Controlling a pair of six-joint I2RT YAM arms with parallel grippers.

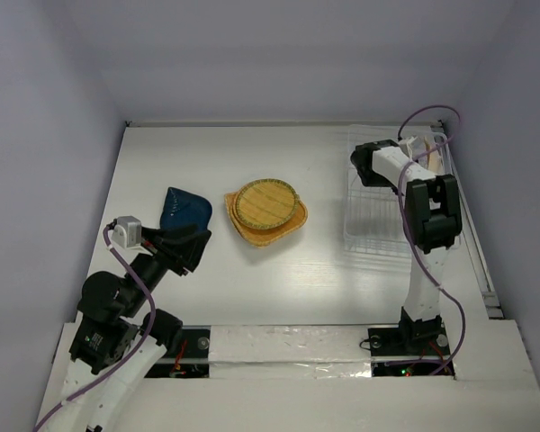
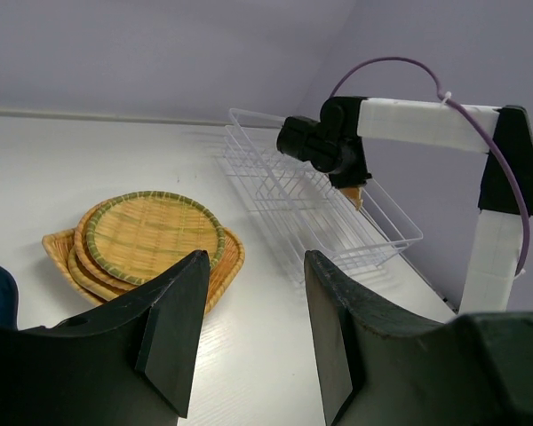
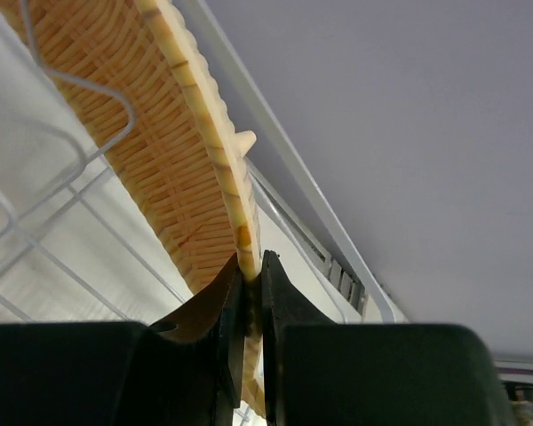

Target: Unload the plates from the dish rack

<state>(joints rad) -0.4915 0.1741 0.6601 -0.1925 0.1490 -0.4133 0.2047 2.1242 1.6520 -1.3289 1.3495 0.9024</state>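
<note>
The white wire dish rack (image 1: 374, 225) stands at the right. My right gripper (image 1: 421, 148) is at its far end, shut on the rim of the woven leaf-shaped plate (image 1: 434, 158). In the right wrist view the jaws (image 3: 249, 271) pinch the edge of the plate (image 3: 160, 160), which stands on edge among the rack wires (image 3: 62, 169). The round plate (image 1: 264, 202) lies on the rounded-square plate (image 1: 279, 229) at mid-table. The dark blue dish (image 1: 184, 209) lies to their left. My left gripper (image 1: 194, 248) is open and empty just in front of the blue dish, low over the table (image 2: 253, 328).
The left wrist view shows the plate stack (image 2: 151, 235), the rack (image 2: 320, 209) and the right arm (image 2: 426, 124) over it. A metal rail (image 1: 475, 243) runs along the table's right edge beside the rack. Walls close the table on three sides.
</note>
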